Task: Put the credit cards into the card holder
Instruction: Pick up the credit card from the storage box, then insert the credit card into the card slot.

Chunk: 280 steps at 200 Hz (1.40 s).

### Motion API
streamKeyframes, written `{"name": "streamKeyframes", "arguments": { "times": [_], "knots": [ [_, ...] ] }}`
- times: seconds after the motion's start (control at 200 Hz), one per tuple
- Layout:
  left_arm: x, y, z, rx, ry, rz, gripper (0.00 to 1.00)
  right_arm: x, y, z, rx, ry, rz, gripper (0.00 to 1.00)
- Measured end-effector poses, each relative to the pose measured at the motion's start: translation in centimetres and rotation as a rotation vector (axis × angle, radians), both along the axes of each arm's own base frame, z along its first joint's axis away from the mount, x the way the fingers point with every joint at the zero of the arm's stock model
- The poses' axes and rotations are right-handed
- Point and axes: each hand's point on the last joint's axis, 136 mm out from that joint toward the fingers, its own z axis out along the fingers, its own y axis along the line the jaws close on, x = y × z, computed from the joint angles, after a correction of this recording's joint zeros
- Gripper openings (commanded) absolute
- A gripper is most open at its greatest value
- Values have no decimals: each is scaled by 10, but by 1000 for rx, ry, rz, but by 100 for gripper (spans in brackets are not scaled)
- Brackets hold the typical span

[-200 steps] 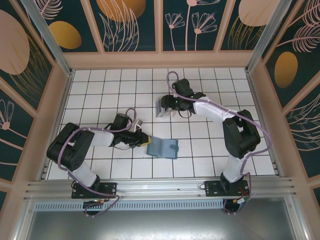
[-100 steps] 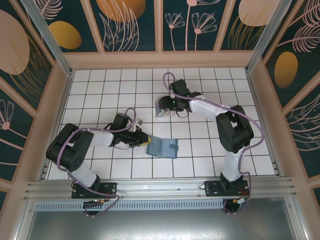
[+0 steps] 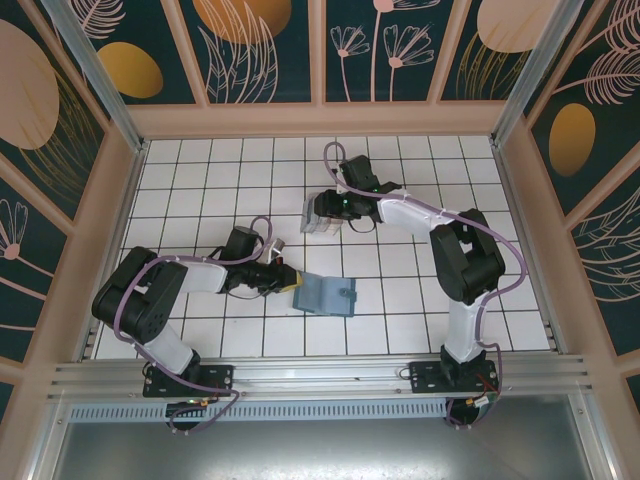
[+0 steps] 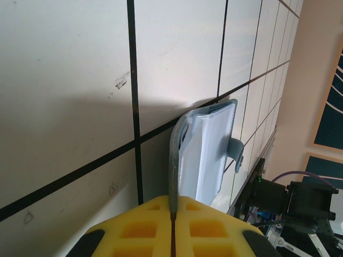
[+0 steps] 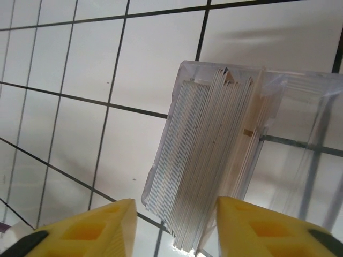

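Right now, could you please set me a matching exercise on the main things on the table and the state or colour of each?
Things:
1. card holder
2. credit cards
3. left pincer
4. right pincer

States:
A. jaws apart, one on each side of the stack
B. teal-blue, with a small clasp tab
C. shut on the holder's edge
D. pale grey stack standing on edge

Pairs: 1-B, 2-D, 3-C, 4-A
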Motion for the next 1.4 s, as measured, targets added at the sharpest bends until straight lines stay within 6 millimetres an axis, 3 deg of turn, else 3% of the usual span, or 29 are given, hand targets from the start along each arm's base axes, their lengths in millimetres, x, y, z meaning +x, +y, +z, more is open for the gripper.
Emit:
{"name": "streamKeyframes", "arguments": {
  "times": [0.48, 0.756, 0.946, 1.071, 1.211, 1.311, 1.401],
  "knots": [
    [0, 0, 0, 1, 0, 1, 9, 1, 3, -1, 30, -5, -9, 2],
    [0, 1, -1, 5, 1, 3, 8, 5, -7, -4, -14, -7, -66, 0],
    [1, 4, -1, 29, -14, 13, 5, 4, -24, 17, -44, -55, -123, 0],
    [2, 5, -3, 43, -19, 17, 4, -17, -42, 40, -30, -86, -161, 0],
    [2, 7, -4, 54, -24, 15, 3, -53, -62, 63, 30, -107, -187, 0],
    [2, 7, -5, 60, -30, 11, 3, -90, -64, 60, 68, -86, -158, 0],
    [3, 7, -6, 65, -33, 8, 4, -135, -51, 39, 92, -8, -69, 0]
  ]
}}
